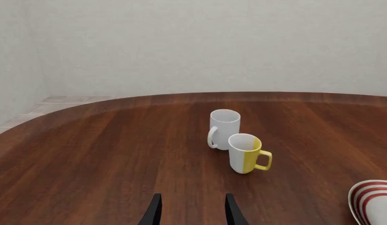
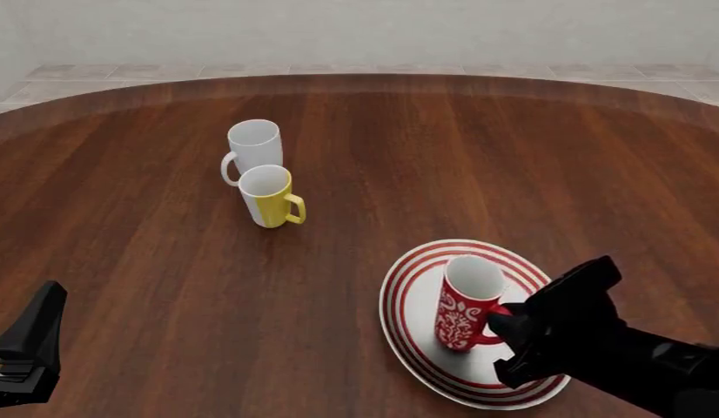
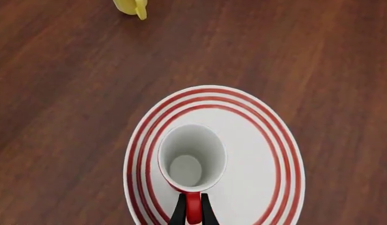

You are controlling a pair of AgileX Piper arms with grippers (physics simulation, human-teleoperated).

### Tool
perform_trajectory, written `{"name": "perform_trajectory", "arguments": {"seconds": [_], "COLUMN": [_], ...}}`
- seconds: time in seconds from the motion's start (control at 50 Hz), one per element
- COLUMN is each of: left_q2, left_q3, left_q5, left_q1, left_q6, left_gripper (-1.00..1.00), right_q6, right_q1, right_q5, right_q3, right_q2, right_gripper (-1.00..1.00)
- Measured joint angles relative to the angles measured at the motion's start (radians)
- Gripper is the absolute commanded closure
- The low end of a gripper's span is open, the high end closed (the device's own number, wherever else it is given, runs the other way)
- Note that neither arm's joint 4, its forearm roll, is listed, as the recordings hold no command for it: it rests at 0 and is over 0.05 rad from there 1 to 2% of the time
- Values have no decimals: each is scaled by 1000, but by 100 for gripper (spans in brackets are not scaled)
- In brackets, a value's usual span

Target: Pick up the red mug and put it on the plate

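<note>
The red mug (image 2: 464, 305) with the white floral pattern is upright over the middle of the plate (image 2: 412, 287), a wide white plate with red rings. I cannot tell whether its base touches the plate. My right gripper (image 3: 192, 214) is shut on the mug's red handle (image 3: 192, 206); its fingers (image 3: 179, 214) pinch the loop from both sides. The right wrist view looks straight down into the mug's white inside (image 3: 190, 161) and onto the plate (image 3: 262, 140). My left gripper (image 1: 192, 213) is open and empty, low at the near left of the table (image 2: 29, 344).
A plain white mug (image 2: 252, 148) and a yellow-and-white mug (image 2: 269, 196) stand close together at the far left of the dark wooden table (image 2: 476, 165). Both show in the left wrist view (image 1: 224, 129) (image 1: 247, 152), as does the plate's rim (image 1: 368, 199).
</note>
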Motion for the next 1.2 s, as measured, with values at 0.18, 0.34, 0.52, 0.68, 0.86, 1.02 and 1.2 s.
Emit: {"name": "perform_trajectory", "arguments": {"seconds": [0.18, 0.34, 0.52, 0.68, 0.86, 1.02, 1.2], "left_q2": [0, 0, 0, 0, 0, 0, 0], "left_q3": [0, 0, 0, 0, 0, 0, 0], "left_q5": [0, 0, 0, 0, 0, 0, 0], "left_q1": [0, 0, 0, 0, 0, 0, 0], "left_q6": [0, 0, 0, 0, 0, 0, 0], "left_gripper": [-100, -100, -100, -100, -100, -100, -100], "right_q6": [3, 6, 12, 21, 29, 40, 62], "right_q1": [4, 6, 5, 3, 6, 14, 24], "right_q5": [-6, -8, -13, -17, -20, -17, -9], "right_q3": [-1, -3, -1, 1, 2, -2, -10], "right_q2": [12, 17, 20, 21, 22, 21, 15], "right_gripper": [100, 100, 100, 100, 100, 100, -100]}}
